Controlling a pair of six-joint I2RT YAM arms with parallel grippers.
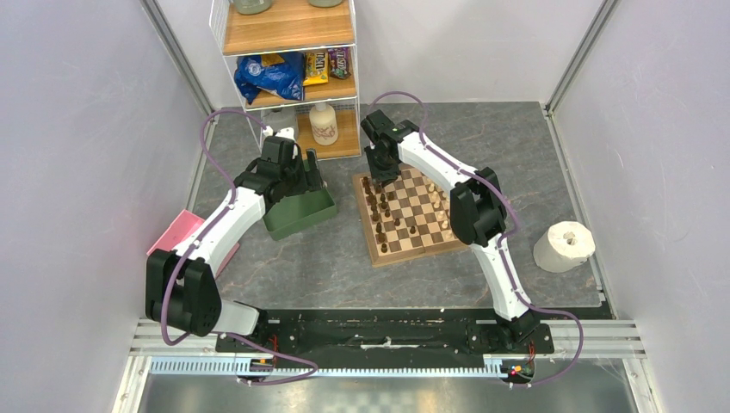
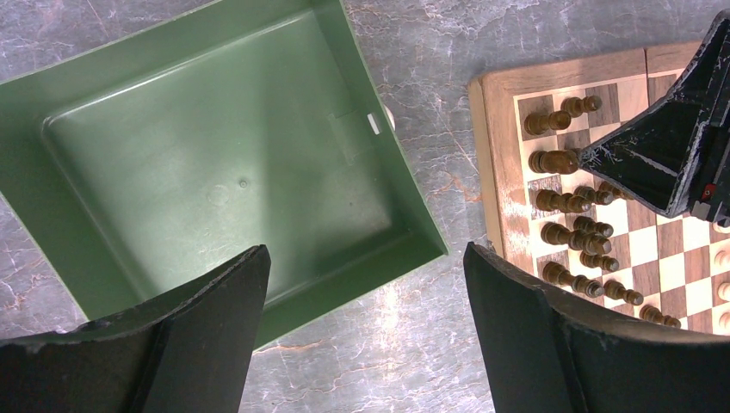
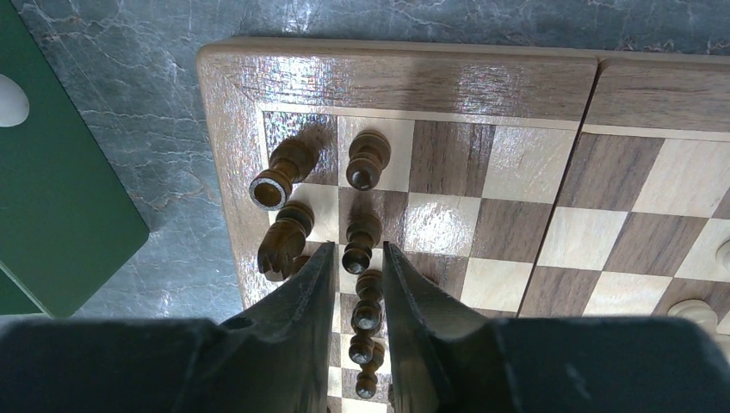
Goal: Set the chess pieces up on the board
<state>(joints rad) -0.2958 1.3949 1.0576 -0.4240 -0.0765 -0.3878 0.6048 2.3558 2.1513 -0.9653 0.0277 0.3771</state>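
From above, the board [image 1: 409, 215] lies mid-counter. The dark pieces [image 1: 379, 211] are ranked along its 9 o'clock edge and the pale pieces [image 1: 443, 215] along the 3 o'clock edge, where the right arm covers part of them. The right pincer [image 1: 380, 176] hangs over the board's 11 o'clock corner. The left pincer [image 1: 308, 182] hangs over a green tray [image 1: 297, 215] at the board's 9 o'clock.

The left wrist view shows that pincer spread wide, holding nothing. The tray below looks bare, though the fingers cut off its near rim.

In the right wrist view the jaws stand narrowly apart, straddling the file of dark pawns. I cannot tell whether they pinch one or only hover above, since the fingers hide the nearest bases.

These pieces look light, stiff and glossy, and likely to tip or slip. I would pinch one at the waist under its head and lift it straight up, so the neighbours crowded beside it are not knocked.
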